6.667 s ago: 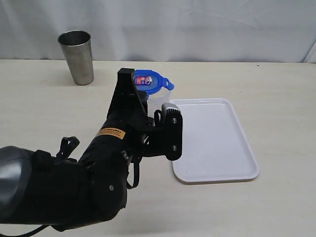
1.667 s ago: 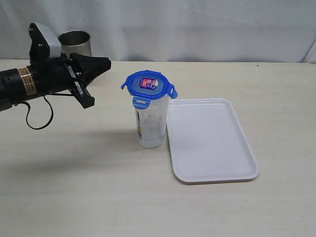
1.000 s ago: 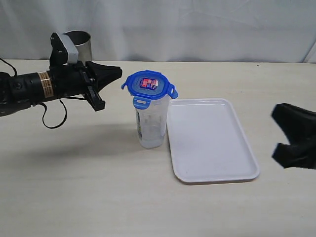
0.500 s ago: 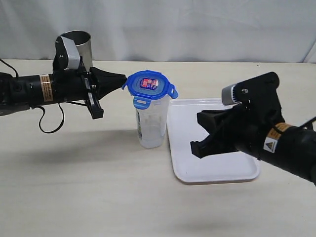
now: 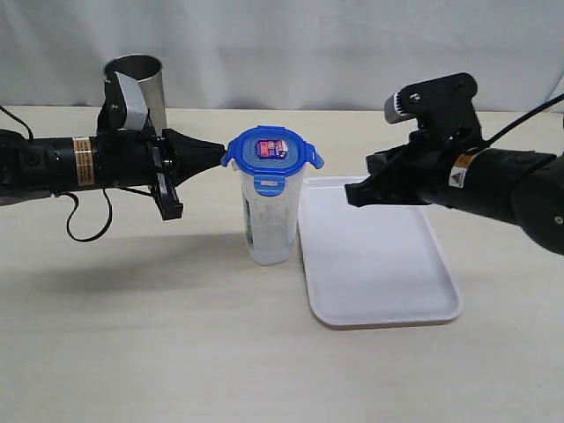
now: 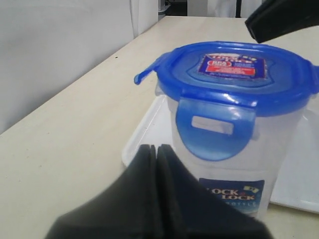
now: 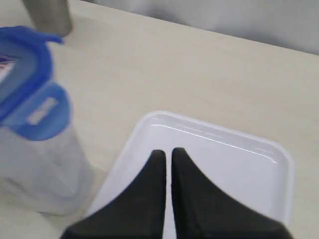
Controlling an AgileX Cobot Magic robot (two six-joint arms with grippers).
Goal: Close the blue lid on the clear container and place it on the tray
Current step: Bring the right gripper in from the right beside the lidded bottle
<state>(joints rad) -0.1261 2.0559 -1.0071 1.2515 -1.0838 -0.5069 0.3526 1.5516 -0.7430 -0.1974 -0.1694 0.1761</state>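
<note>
The clear container (image 6: pixel 280 158), blue lid (image 6: pixel 224 82) atop, reads LOCK LOCK

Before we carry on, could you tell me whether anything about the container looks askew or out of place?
The blue lid sits on the clear container, but at least two side flaps splay outward, unlatched. The container stands on the table beside the tray, not on it. Nothing spilled.

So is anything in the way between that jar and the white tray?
Nothing on the table separates them. The clear container stands right beside the tray, whose surface is bare. Only the right tool hangs in the air over the tray's side nearest the container.
</note>
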